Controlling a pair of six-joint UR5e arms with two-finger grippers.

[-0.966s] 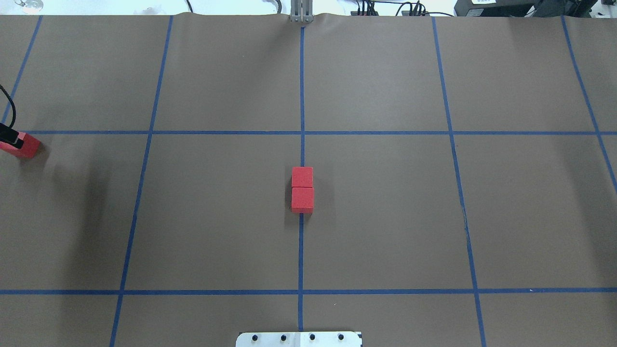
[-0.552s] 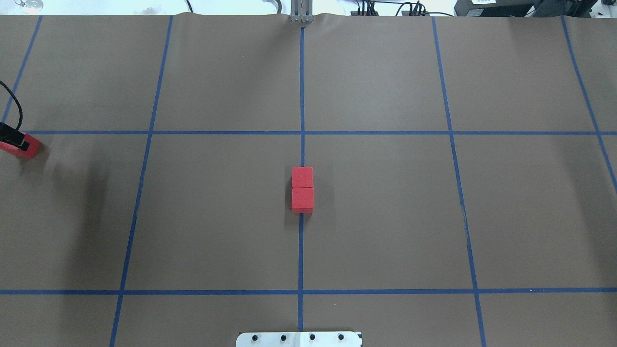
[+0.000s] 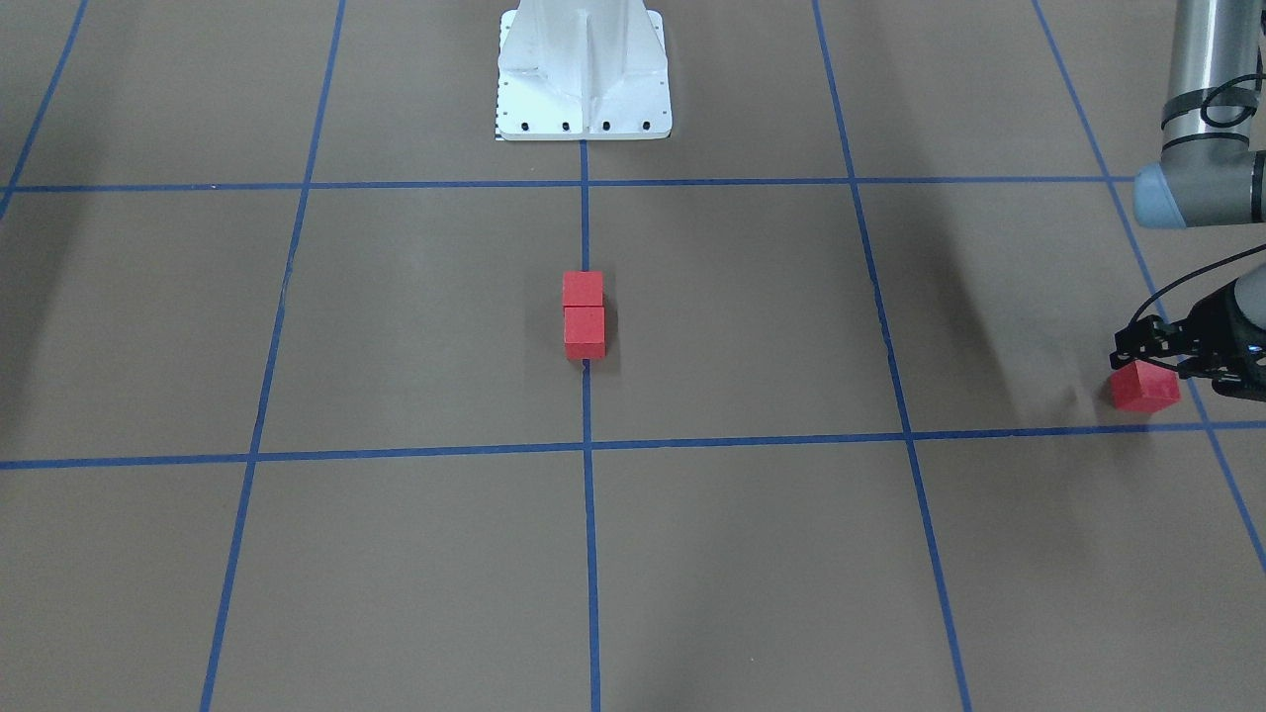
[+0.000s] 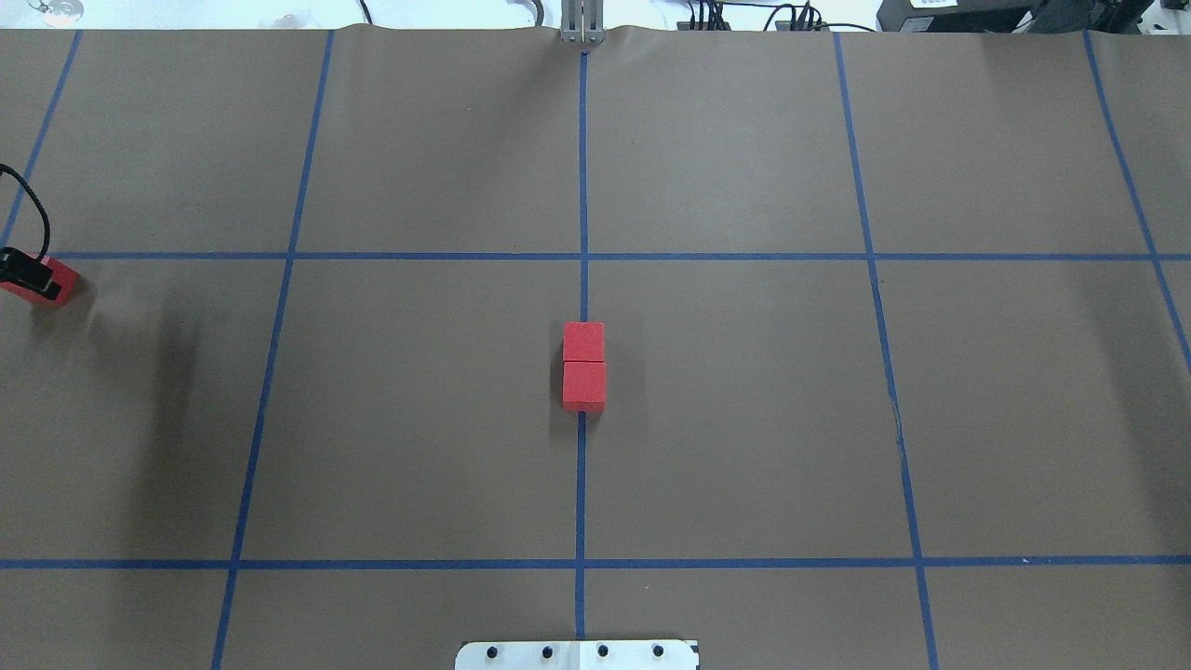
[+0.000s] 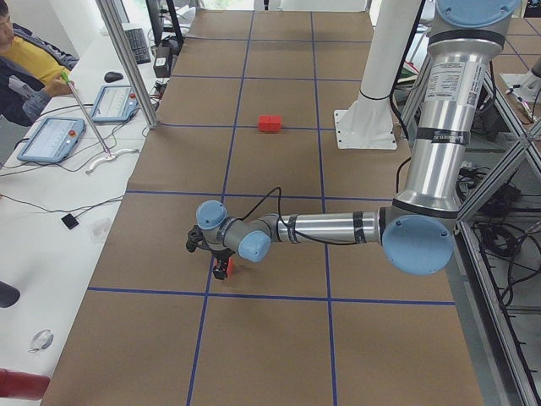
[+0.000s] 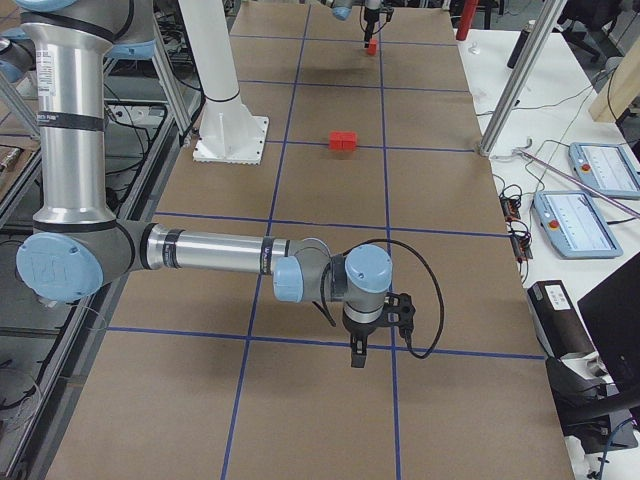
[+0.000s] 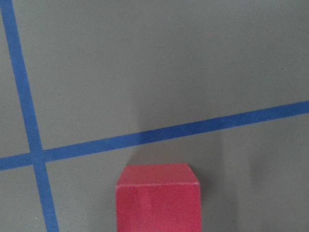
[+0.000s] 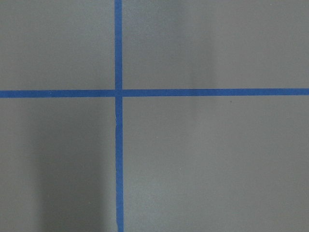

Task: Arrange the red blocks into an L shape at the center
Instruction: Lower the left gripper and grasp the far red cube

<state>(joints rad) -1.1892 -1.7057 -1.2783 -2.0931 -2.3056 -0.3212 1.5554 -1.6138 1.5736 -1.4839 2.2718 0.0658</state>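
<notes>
Front view, progress: two red blocks (image 3: 584,316) sit touching, end to end, on the blue tape line (image 3: 587,415) at the center (image 3: 673,326) in mid-frame. I judge this to be the long leg of the L, with the foot still missing.
Front view, left gripper: the left gripper (image 3: 1147,362) is at the right edge, right over the third red block (image 3: 1145,390). Its jaws stand wide apart and are only starting to close on it.
Overhead view, third block: it is at the far left edge, well apart from the pair, with a black finger across its top.
Left side view, block: the near arm is stretched low and the block shows red under its gripper. The block is still on the paper.
Right side view, right gripper: the right gripper (image 6: 357,356) points down over bare paper near a tape crossing, with nothing under it. I cannot tell how wide it is open.
Left wrist view, block: it is at bottom centre, below a tape line. No fingers show.
Right wrist view: only a tape crossing shows.
Remaining: carry the third block to the center and set it beside one end of the pair.
</notes>
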